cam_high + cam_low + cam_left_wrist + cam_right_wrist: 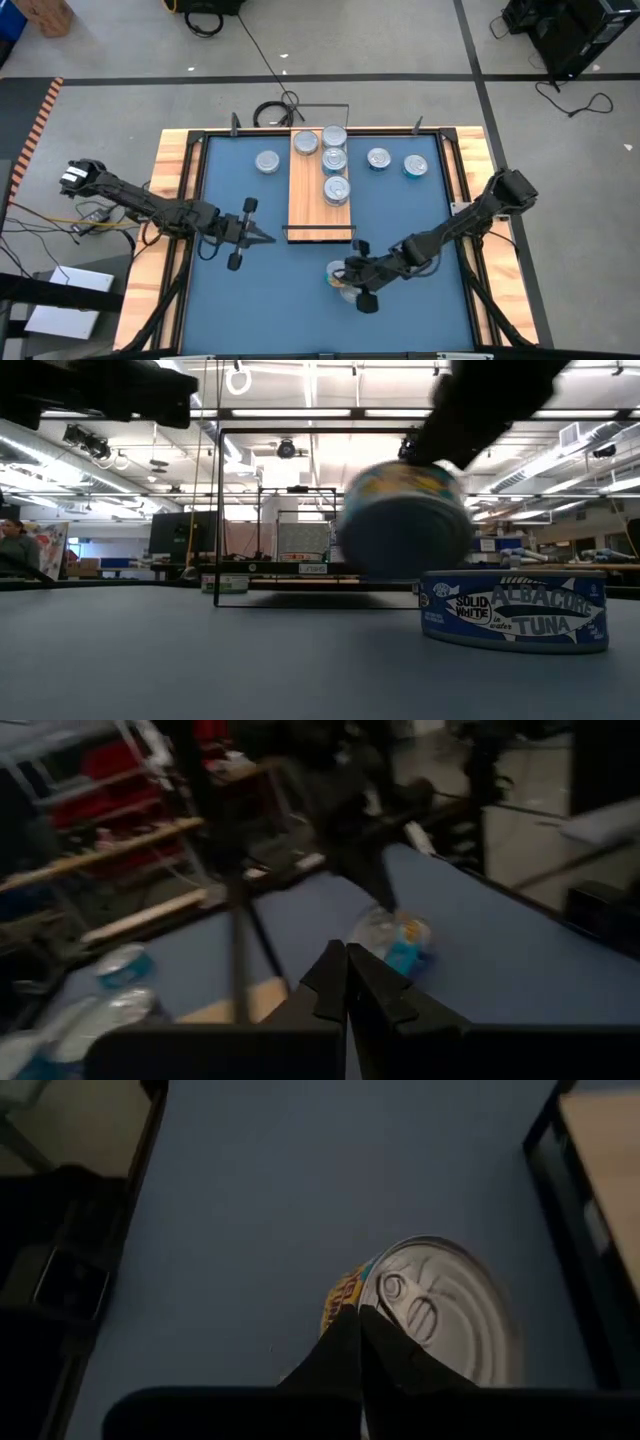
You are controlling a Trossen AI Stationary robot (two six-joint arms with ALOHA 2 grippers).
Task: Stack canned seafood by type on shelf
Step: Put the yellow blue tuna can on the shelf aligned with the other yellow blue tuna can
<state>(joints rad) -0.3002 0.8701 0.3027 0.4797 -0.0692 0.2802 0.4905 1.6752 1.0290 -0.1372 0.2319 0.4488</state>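
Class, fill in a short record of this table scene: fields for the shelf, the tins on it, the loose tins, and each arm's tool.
Shelf: long light-wood board with black end frame, lying mid-table.
Tins on shelf: four short round silver-topped tins, at its far end.
Loose tins: one left of the board, two right of it, flat blue "Albacore Tuna" tin at the near edge.
Left tool: shut, empty, left of the board's near end.
Right tool: shut, holding a blurred yellow-and-blue tin near the tuna tin.

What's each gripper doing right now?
Left gripper: fingers shut, holding nothing.
Right gripper: fingers shut, holding a tin off the table, tips against its top.
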